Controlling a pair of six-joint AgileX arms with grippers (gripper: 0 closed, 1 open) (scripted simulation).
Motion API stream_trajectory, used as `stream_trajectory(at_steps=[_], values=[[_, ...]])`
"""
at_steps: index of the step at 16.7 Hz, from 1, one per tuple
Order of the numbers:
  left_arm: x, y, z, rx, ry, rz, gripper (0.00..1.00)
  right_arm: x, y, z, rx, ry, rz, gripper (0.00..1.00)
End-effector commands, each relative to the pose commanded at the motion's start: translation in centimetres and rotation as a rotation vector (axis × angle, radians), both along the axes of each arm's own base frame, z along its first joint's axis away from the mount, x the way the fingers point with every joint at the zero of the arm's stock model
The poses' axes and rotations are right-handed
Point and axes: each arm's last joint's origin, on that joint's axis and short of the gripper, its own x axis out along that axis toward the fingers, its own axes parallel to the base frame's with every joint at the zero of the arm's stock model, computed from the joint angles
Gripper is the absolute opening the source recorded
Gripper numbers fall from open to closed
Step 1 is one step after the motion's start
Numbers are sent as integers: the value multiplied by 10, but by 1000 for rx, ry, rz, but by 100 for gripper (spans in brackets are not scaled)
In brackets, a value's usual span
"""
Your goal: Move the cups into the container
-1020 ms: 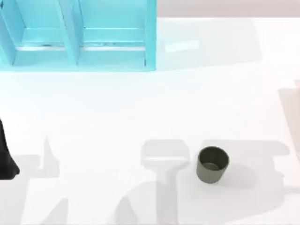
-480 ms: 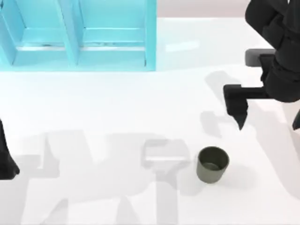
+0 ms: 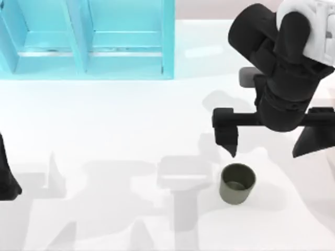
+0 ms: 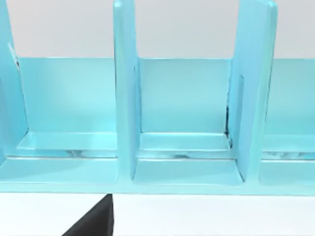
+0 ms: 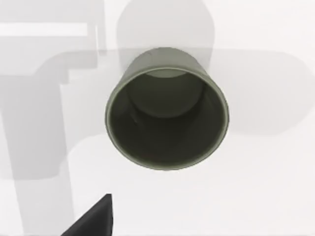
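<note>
One cup, olive-green (image 3: 237,183), stands upright and empty on the white table, right of centre and toward the front. My right gripper (image 3: 264,155) hovers open just behind it, its fingers spread wide, the left fingertip (image 3: 230,146) close to the cup's rim. The right wrist view looks straight down into that cup (image 5: 167,118), with one dark fingertip (image 5: 93,219) at the edge. The container, a light-blue rack with upright dividers (image 3: 84,52), stands at the back left and faces the left wrist camera (image 4: 187,172). My left arm (image 3: 6,180) is parked at the table's left edge.
The white table top (image 3: 104,130) lies open between the cup and the rack. The rack's dividers (image 4: 125,98) split it into several open compartments. Arm shadows fall across the front of the table.
My right arm has swung in from the back right, moving left and forward until its open fingers hang just behind the olive cup. The cup and the left arm have stayed put.
</note>
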Motion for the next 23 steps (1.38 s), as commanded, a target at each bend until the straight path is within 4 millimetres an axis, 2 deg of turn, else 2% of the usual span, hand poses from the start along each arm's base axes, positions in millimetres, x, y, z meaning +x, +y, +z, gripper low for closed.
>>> stream_trajectory(at_steps=[2,4,10,12,17,23], values=[[0,0,0,0,0,0,100,1,-1,0,2,-1,-2,100],[0,0,0,0,0,0,100,1,0,-11,-2,3,0,100],[0,0,0,0,0,0,100,3,2,-79,6,-8,0,100],[0,0,0,0,0,0,100,1,1,-95,2,-3,0,100],[0,0,0,0,0,0,100,0,0,-100,0,0,0,100],[0,0,0,0,0,0,100,0,0,-100,0,0,0,55]])
